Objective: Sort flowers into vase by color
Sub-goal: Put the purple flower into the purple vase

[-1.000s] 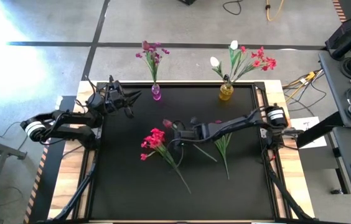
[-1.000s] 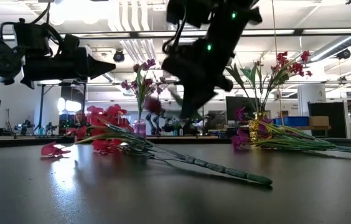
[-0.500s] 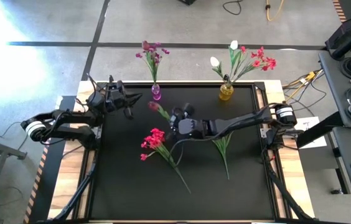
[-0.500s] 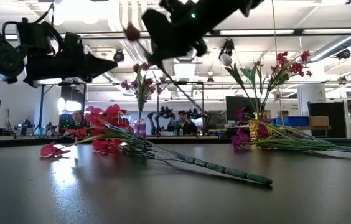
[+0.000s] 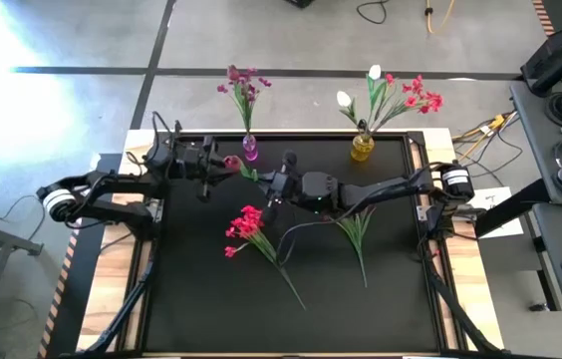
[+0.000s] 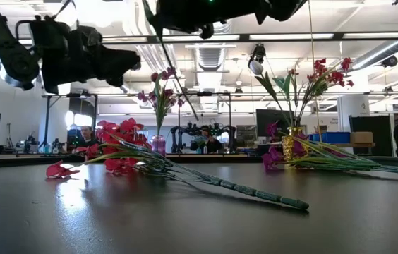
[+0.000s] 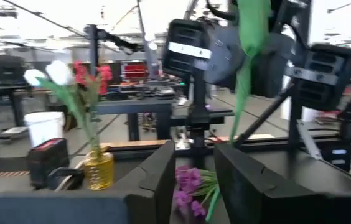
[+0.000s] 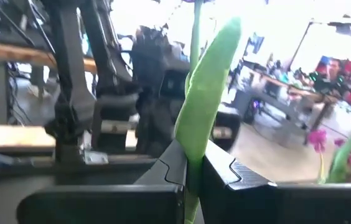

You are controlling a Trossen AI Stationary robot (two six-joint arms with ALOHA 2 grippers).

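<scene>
- Right tool point(image 5: 273, 183) — clamped on a flower stem point(image 8: 201, 118), lifted above the desk point(image 5: 381, 299) near the purple vase point(image 5: 250, 150).
- Left tool point(image 5: 213, 165), fingers parted, empty, reaches toward the bloom; a mistimed handover could drop it.
- Other flowers point(image 5: 246, 225) lie in front — snagging risk.

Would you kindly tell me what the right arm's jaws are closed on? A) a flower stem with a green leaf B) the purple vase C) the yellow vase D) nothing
A: in the right wrist view, the right gripper pinches the flower stem and leaf.
</scene>
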